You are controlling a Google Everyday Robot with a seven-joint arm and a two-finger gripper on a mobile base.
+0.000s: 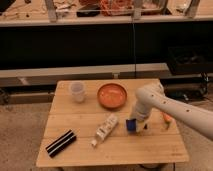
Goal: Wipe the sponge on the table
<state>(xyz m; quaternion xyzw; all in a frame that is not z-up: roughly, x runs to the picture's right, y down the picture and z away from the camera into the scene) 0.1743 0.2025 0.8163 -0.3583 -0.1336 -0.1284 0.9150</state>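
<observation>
One tool [136,123] at sponge [130,125]

The gripper [136,127], right of centre, is largely masked by the white arm [170,107], which runs off the right edge. The sponge [131,125] is partly covered beneath it. A small orange item [166,119] behind the arm is unidentifiable. The shelf clutter [120,7] is cropped by the top edge.

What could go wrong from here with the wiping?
1. The gripper is down at the sponge, with the bottle lying close beside it; a sweep that way may shove the bottle.
2. A small orange item sits by the arm near the table edge; a swing could push it off.
</observation>
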